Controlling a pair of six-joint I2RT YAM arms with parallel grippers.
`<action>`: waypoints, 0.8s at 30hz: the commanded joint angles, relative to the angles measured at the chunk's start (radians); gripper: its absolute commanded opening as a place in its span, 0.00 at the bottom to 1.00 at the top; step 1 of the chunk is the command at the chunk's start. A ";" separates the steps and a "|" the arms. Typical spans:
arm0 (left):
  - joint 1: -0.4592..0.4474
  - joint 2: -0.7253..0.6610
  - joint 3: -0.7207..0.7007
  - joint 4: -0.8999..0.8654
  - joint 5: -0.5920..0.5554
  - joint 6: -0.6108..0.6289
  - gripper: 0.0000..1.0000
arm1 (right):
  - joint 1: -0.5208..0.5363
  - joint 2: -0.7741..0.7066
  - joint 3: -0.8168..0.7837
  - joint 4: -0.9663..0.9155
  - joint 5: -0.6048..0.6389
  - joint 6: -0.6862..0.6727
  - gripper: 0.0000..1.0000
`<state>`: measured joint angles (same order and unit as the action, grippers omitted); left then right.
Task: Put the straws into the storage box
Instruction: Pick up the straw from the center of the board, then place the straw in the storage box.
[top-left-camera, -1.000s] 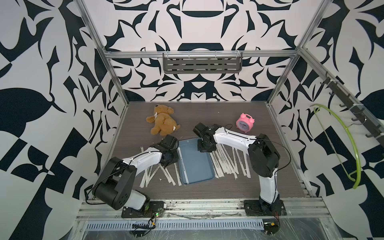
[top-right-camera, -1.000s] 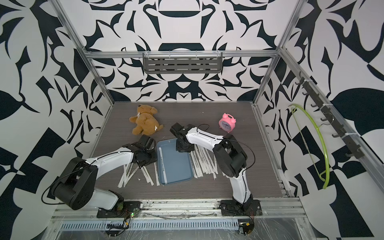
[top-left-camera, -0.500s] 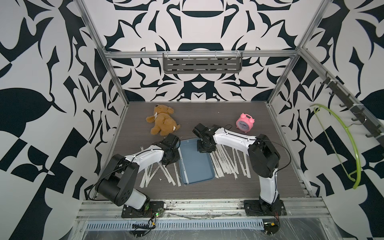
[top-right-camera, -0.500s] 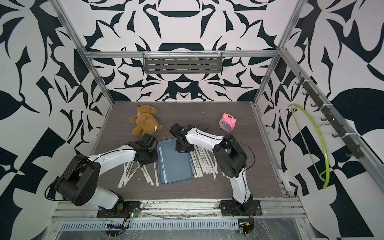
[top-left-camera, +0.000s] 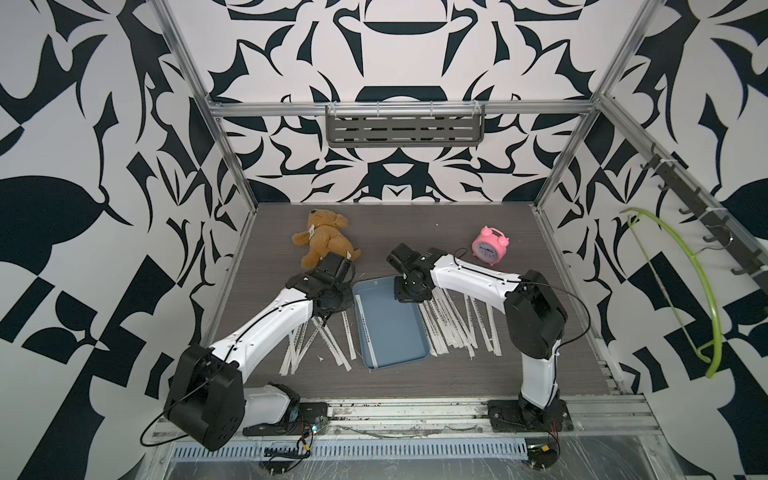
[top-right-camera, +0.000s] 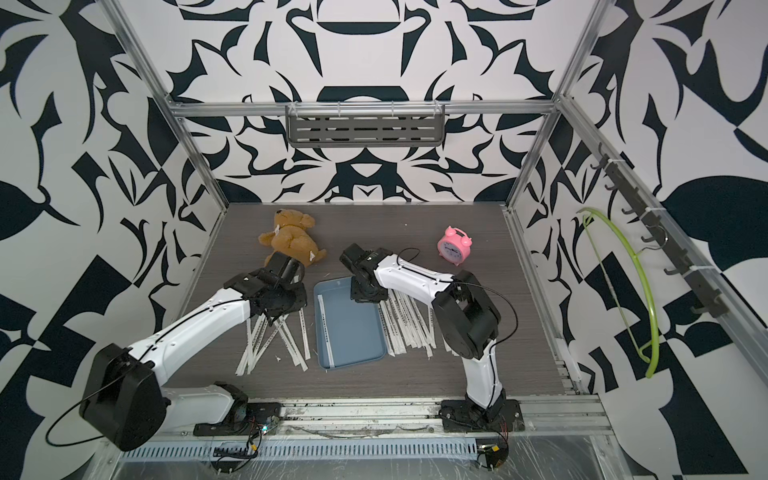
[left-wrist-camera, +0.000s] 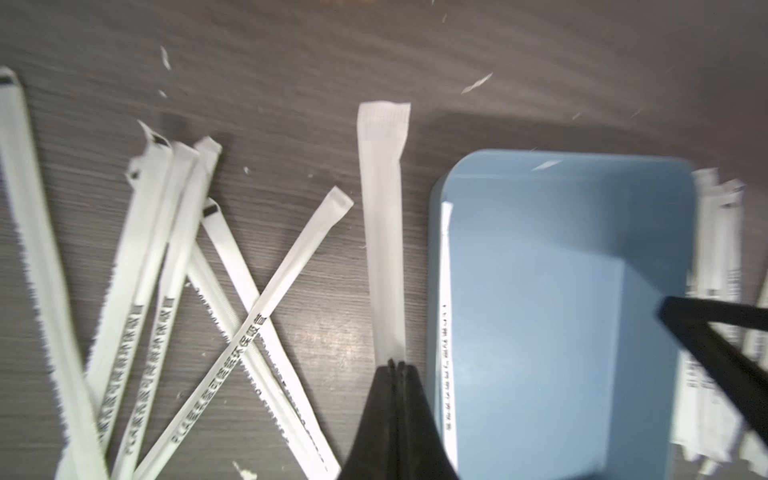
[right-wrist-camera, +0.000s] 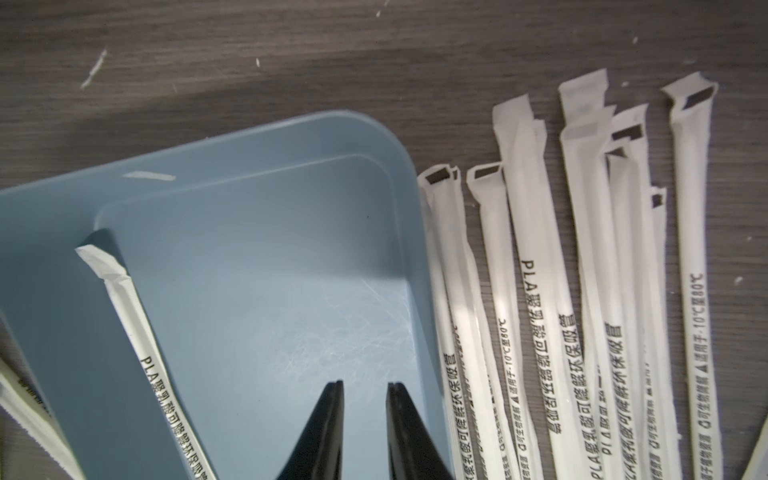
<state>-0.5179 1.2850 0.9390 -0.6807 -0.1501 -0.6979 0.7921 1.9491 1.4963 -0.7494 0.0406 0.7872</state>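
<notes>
The storage box (top-left-camera: 409, 353) is a shallow blue-grey tray in the middle of the table, with one straw (top-left-camera: 367, 328) lying along its left wall. Several more straws are strewn left of it (top-left-camera: 305, 345) and fanned out to its right (top-left-camera: 457, 324). My left gripper (left-wrist-camera: 396, 363) is rising over the table just left of the tray. It is shut on the middle of a wrapped straw (left-wrist-camera: 382, 228) that runs beside the tray's left wall. My right gripper (right-wrist-camera: 363, 384) hovers over the tray's far end (right-wrist-camera: 270, 257), a little open, with nothing between its fingers.
A brown teddy bear (top-left-camera: 322, 243) lies just behind my left wrist. A pink alarm clock (top-left-camera: 490, 245) stands at the back right. A grey slotted shelf (top-left-camera: 405, 129) hangs on the back wall, a green hanger (top-left-camera: 702, 291) on the right wall. Small paper scraps (left-wrist-camera: 476, 83) dot the table.
My left gripper has closed on the straw beside the tray. The left arm's elbow has swung well out to the left. The right arm has hardly moved.
</notes>
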 joint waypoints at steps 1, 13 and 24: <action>-0.022 -0.030 0.053 -0.058 0.030 -0.065 0.00 | 0.008 -0.030 0.000 0.007 0.000 0.013 0.24; -0.219 0.359 0.163 0.155 0.049 -0.163 0.00 | 0.005 0.008 -0.017 0.021 0.004 -0.004 0.24; -0.231 0.381 0.048 0.152 0.016 -0.143 0.00 | -0.005 0.031 -0.030 0.030 0.009 -0.010 0.24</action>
<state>-0.7444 1.6794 1.0168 -0.5270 -0.1169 -0.8436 0.7864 1.9953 1.4746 -0.7204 0.0338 0.7830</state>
